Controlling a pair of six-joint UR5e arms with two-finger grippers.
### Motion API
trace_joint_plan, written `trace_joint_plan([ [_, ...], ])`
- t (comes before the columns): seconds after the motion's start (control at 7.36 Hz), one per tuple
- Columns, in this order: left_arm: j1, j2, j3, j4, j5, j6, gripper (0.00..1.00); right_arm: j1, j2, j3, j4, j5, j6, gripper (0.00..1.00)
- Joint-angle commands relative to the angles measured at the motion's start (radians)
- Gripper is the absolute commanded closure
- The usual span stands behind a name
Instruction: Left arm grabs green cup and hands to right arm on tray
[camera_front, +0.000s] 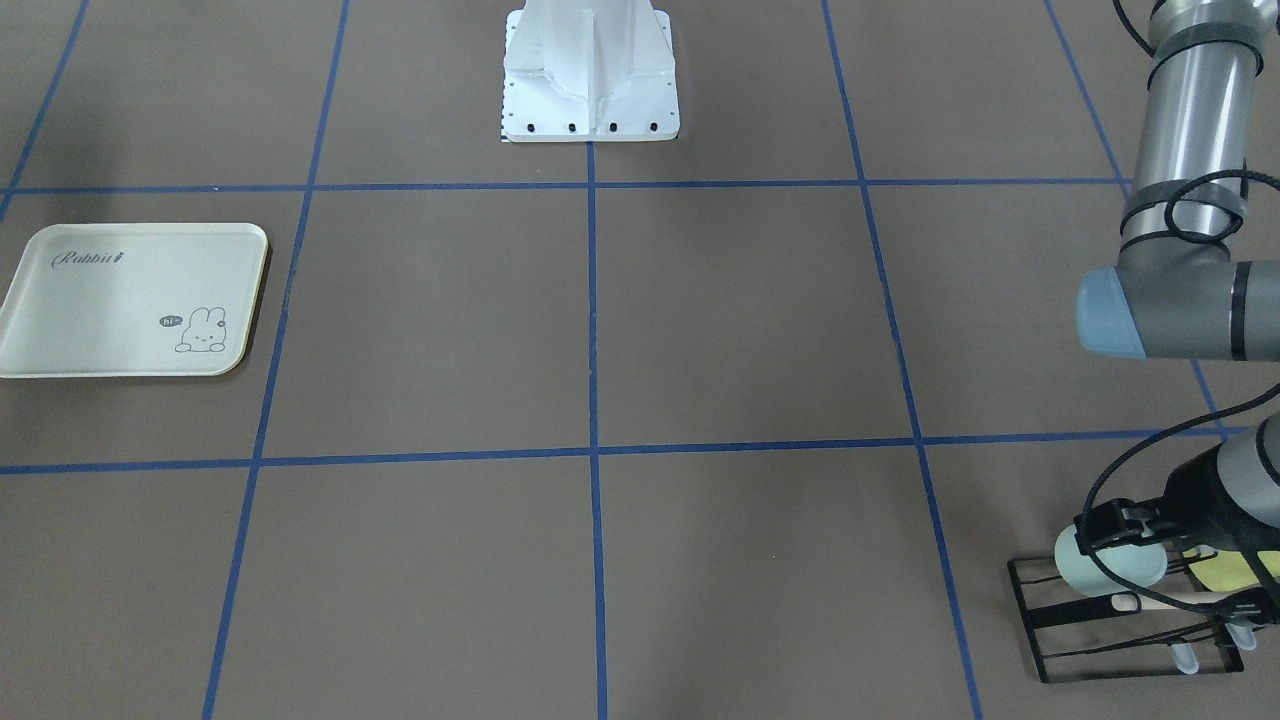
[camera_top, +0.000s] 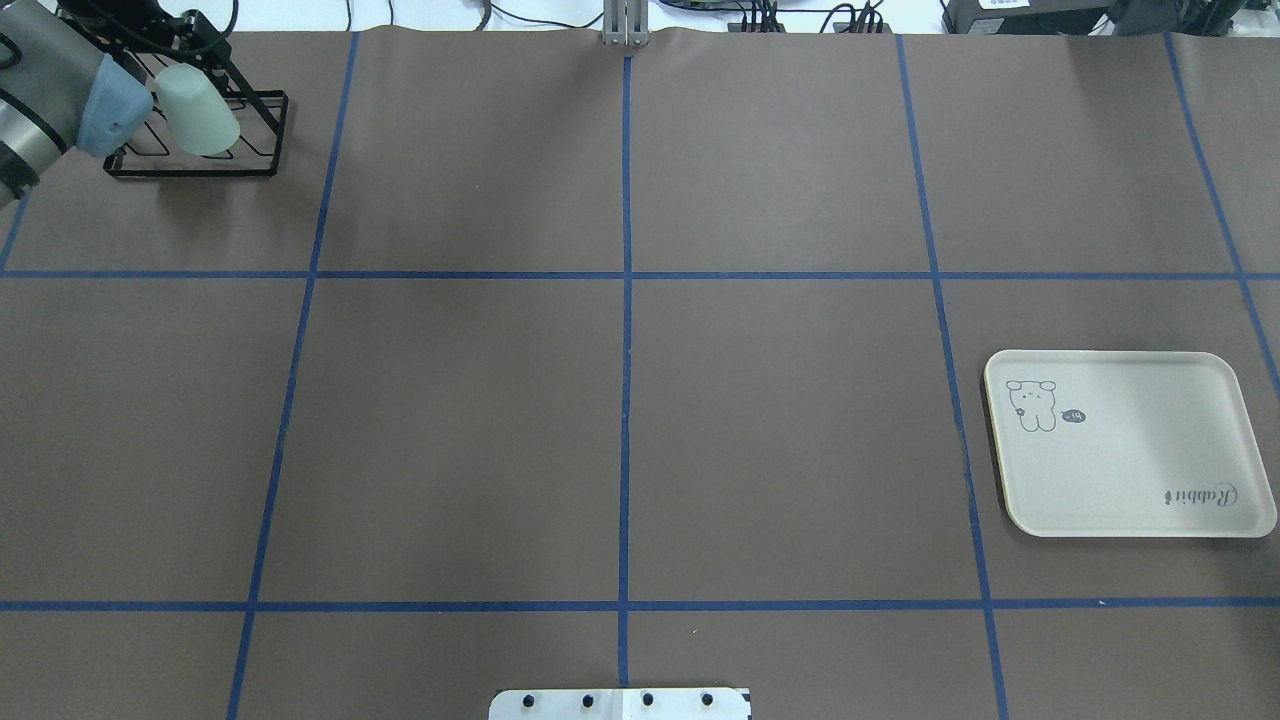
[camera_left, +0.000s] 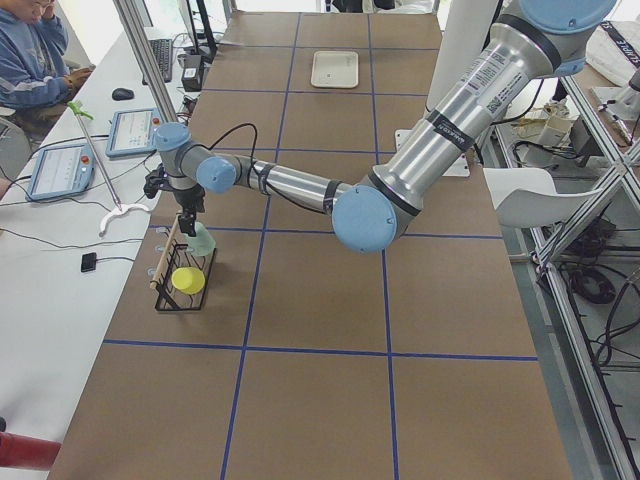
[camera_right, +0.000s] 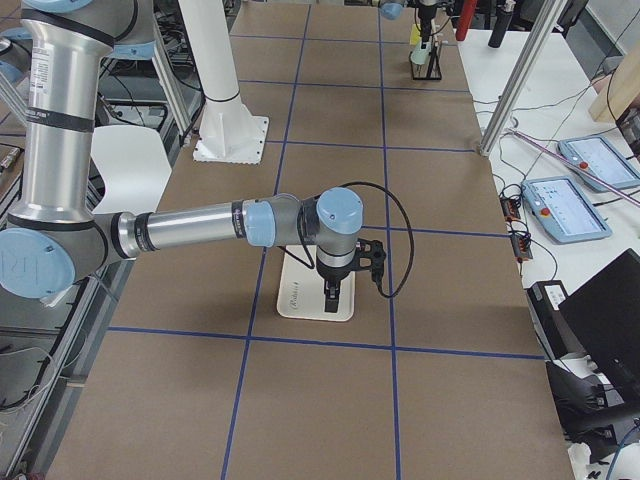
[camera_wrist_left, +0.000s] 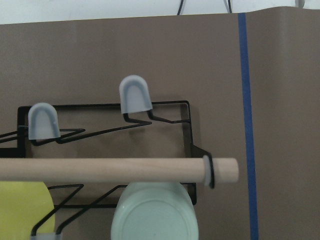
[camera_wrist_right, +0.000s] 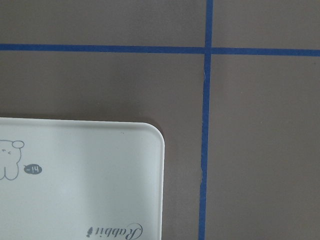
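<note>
The left gripper (camera_front: 1110, 530), at the lower right of the front-facing view, is close against the green cup (camera_front: 1100, 578). Its black fingers lie across the cup's upper side, but I cannot tell whether the jaws are spread or pinching it. The cup rests tilted in the black wire rack (camera_top: 195, 172), at one end of it. In the left wrist view one round end of the cup fills the bottom centre, just below a wooden rod (camera_wrist_left: 115, 170) that crosses the rack. A yellow-green cup (camera_front: 1235, 572) sits beside it in the same rack.

The right gripper (camera_right: 333, 296) hangs over the tray (camera_front: 60, 350). It shows only from the side, so its jaws cannot be judged. The tray lies at the middle left of the front-facing view, well apart from the rack.
</note>
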Motion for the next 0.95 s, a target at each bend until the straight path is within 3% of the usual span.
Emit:
trace_joint_plan([
  [0.0, 0.001, 0.0, 0.016, 0.0, 0.0, 0.002, 0.02, 0.0, 0.0, 0.0, 0.0, 0.0, 0.0, 0.0],
  [0.68, 0.001, -0.028, 0.06, -0.003, 0.002, -0.003, 0.02, 0.0, 0.0, 0.001, 0.0, -0.001, -0.002, 0.0],
  [0.82, 0.001, -0.028, 0.098, -0.055, 0.002, -0.003, 0.02, 0.0, 0.0, 0.001, 0.0, -0.001, -0.002, 0.0],
])
